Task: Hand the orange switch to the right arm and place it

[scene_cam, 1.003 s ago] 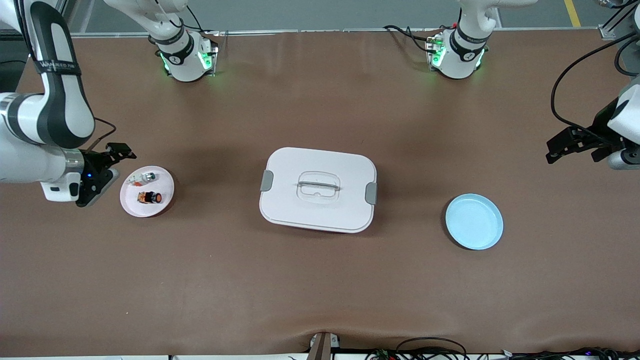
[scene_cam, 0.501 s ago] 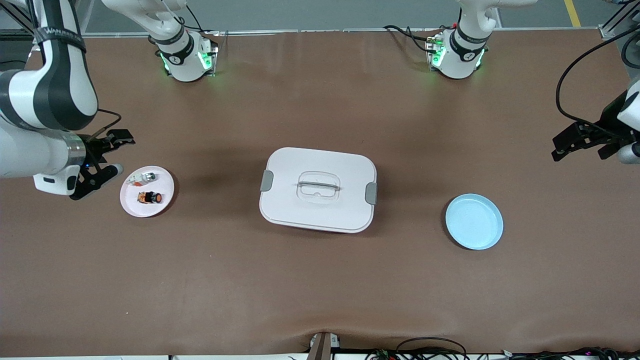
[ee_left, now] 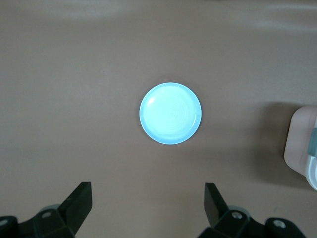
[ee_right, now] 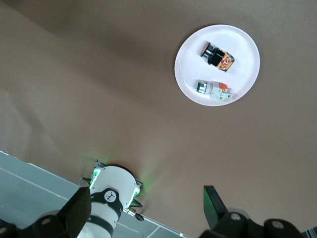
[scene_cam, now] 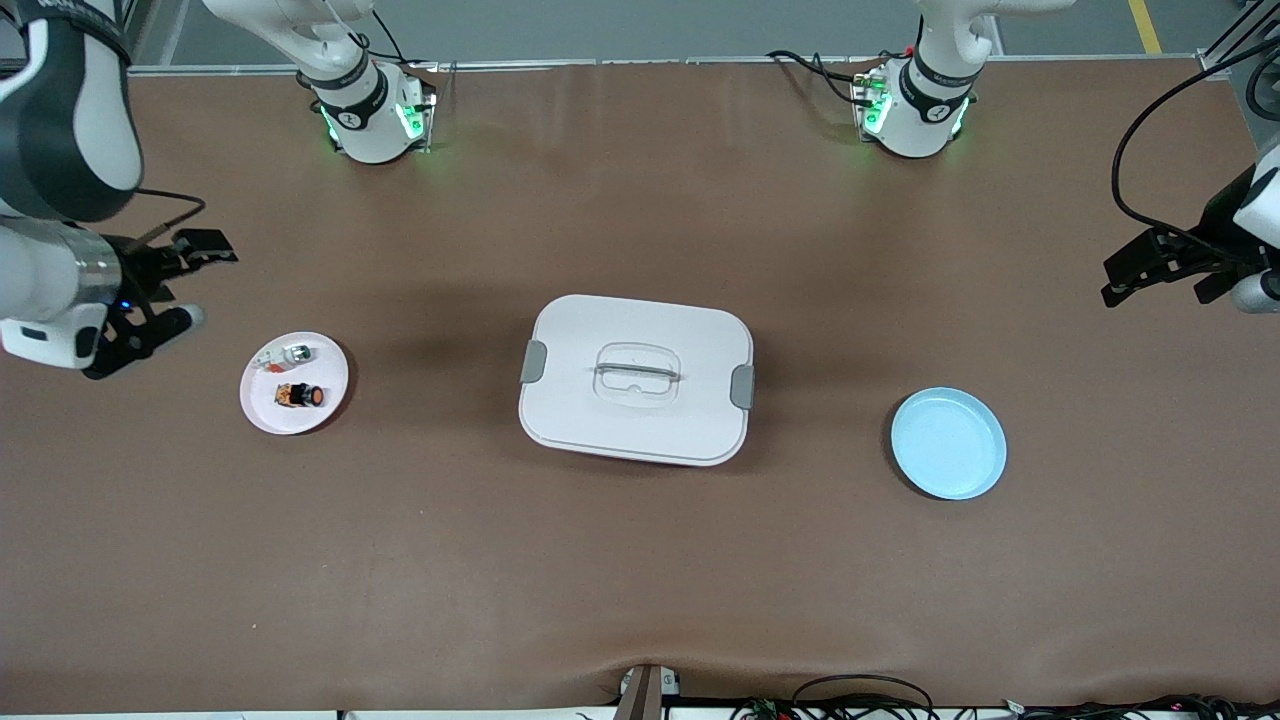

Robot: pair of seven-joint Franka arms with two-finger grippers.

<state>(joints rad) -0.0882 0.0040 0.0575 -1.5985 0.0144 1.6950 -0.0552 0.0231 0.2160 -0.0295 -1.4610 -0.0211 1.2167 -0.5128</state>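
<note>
a: the tiny black-and-orange switch [scene_cam: 300,395] lies on its side on the small round white plate [scene_cam: 330,400], toward the right arm's end of the brown surface [scene_cam: 640,580], just beside a whitish-silver part with a green spot [scene_cam: 291,354].

b: and nobody has it. right hand [scene_cam: 165,290] hovers near that plate, fingers spread wide, empty. left hand [scene_cam: 1150,270] hangs at the other end near the pale blue round dish [scene_cam: 948,443], also open, holding nothing.

a: the white lidded box [scene_cam: 636,378] sits between the plates.

b: that switch looks light, rigid, hard plastic. the round end could roll or slip, so pinching across the black barrel seems the safer hold.
</note>
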